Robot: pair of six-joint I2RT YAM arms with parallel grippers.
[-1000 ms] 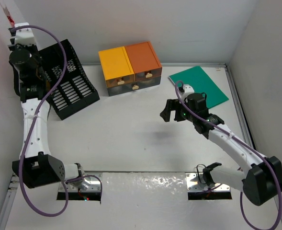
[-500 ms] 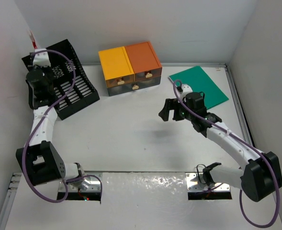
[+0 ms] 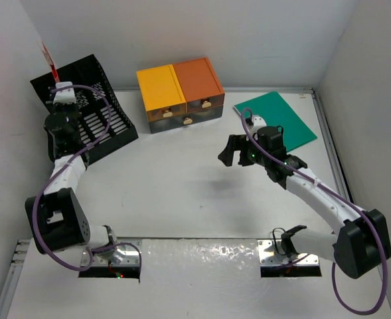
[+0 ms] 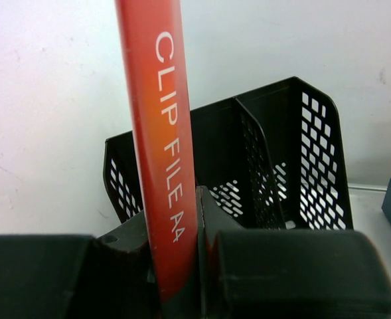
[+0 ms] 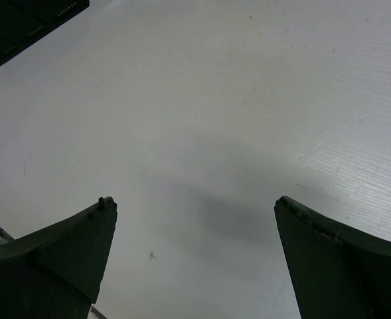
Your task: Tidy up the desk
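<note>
the left gripper (image 4: pixel 182 256) clamps a red clip file (image 4: pixel 162 133) upright, apparently to slot it into the black mesh file rack (image 4: pixel 295 153) just beyond. the right gripper (image 5: pixel 195 259) hangs spread wide over the desk (image 5: pixel 215 100), the green folder (image 3: pixel 278 118) behind it.

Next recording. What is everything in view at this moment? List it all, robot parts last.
desk: one, white, beneath everything
file rack: one, black mesh, far-left corner of the desk
drawer unit: one, yellow and orange tops, far middle
sheet: one, green, flat, far right
clip file: one, red-orange, upright, held near the rack
left gripper: one, black, shut on the clip file
right gripper: one, black, open above bare desk
</note>
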